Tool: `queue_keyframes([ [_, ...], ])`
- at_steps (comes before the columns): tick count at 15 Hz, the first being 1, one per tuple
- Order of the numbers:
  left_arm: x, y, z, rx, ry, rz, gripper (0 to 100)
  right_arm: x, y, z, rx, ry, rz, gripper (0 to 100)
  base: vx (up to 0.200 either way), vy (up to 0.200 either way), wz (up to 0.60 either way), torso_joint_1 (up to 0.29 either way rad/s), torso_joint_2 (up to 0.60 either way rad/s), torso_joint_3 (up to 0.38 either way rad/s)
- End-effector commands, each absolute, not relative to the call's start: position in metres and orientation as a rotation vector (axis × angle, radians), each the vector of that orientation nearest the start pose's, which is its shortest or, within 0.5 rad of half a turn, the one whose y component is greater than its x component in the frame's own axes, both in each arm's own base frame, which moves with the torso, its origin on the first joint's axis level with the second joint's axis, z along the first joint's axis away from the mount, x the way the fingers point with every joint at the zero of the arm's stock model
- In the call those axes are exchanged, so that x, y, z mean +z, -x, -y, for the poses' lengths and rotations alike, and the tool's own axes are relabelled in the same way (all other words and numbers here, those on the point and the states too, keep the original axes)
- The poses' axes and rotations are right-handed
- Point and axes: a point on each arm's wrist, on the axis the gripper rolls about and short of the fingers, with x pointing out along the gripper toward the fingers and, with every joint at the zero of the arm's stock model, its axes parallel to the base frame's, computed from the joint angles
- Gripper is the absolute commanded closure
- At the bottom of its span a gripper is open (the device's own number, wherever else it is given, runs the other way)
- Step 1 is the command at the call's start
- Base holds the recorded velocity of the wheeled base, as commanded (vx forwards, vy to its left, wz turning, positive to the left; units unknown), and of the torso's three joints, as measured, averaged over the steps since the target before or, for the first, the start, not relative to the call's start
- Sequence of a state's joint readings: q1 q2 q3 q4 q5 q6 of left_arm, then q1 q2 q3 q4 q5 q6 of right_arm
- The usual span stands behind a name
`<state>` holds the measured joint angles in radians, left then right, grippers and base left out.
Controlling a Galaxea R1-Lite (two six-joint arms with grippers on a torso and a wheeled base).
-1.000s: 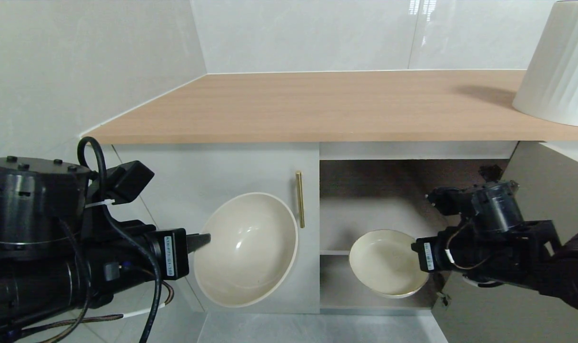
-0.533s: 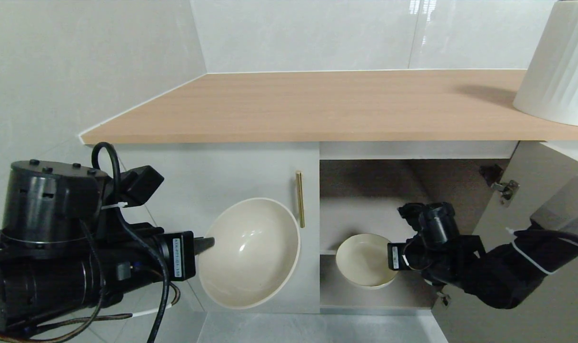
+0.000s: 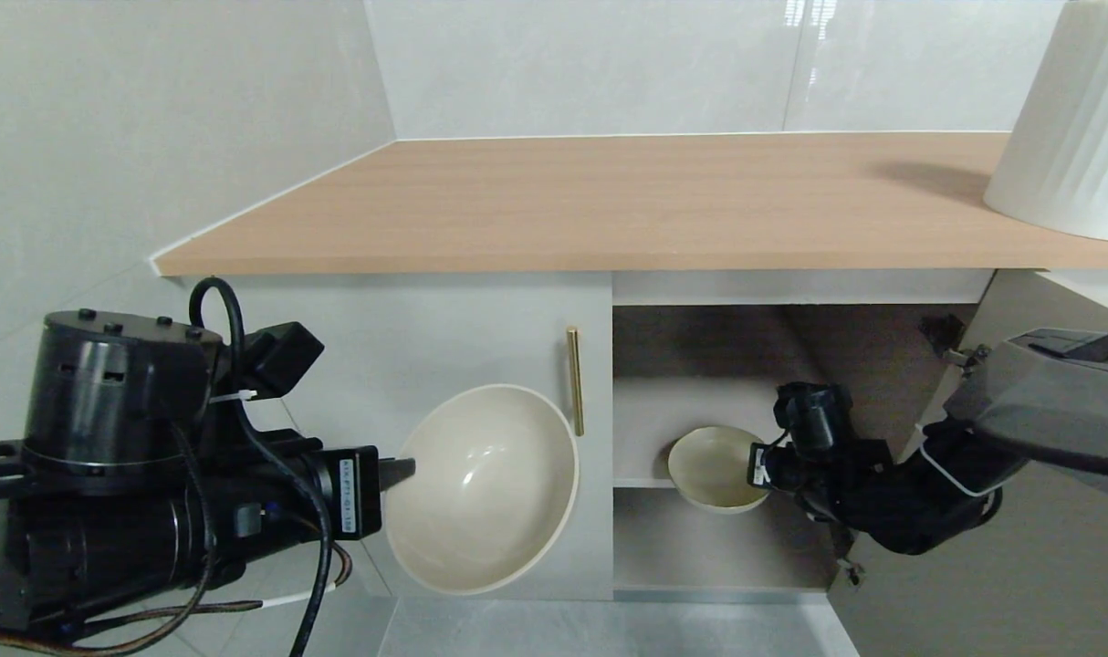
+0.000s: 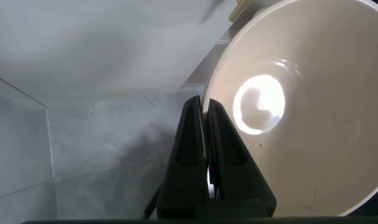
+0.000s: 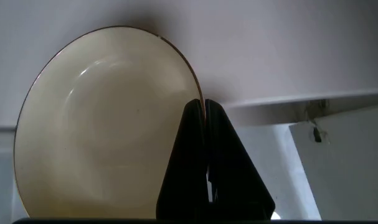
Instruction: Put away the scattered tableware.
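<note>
The right gripper (image 3: pixel 762 465) is reaching into the open right half of the cabinet, its jaws pinched together on the rim of the small bowl (image 3: pixel 714 467). In the right wrist view the gripper (image 5: pixel 204 109) is biting the edge of that bowl (image 5: pixel 108 118), which is tipping up on its side. The bowl is hanging at the front edge of the middle shelf (image 3: pixel 673 429); whether it is touching the shelf I cannot tell.

The left gripper (image 3: pixel 399 470) is holding the large bowl (image 3: pixel 486 493) low and near, in front of the closed left door (image 3: pixel 408 347), just left of the brass handle (image 3: pixel 573 381). Its jaws are clamping the rim, as the left wrist view is showing at the gripper (image 4: pixel 204 106) and bowl (image 4: pixel 288 106).

By my reading, the task is sitting about halfway: 2 bowls are in hand and 0 are put down. The small one is looking close to being set on the shelf; the large one is waiting outside and will need the open compartment next. A white ribbed shade (image 3: pixel 1074 128) is standing on the far right of the countertop (image 3: pixel 609 201).
</note>
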<state>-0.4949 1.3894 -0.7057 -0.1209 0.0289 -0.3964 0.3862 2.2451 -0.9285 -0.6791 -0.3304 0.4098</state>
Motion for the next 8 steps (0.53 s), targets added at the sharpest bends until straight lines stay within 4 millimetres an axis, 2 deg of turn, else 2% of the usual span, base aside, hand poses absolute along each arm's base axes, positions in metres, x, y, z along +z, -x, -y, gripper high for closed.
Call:
queue_keyframes([
  [1, 0.188, -0.190, 0.102, -0.337, 0.233, -0.630, 100, 0.015, -0.370, -0.138, -0.110, -0.176, -0.587, 100, 0.000, 0.000, 0.00, 0.000, 0.00, 0.000],
  [8, 0.187, -0.191, 0.103, -0.335, 0.233, -0.634, 100, 0.007, -0.391, -0.131, -0.229, -0.167, -0.535, 100, 0.000, 0.000, 0.00, 0.000, 0.00, 0.000],
])
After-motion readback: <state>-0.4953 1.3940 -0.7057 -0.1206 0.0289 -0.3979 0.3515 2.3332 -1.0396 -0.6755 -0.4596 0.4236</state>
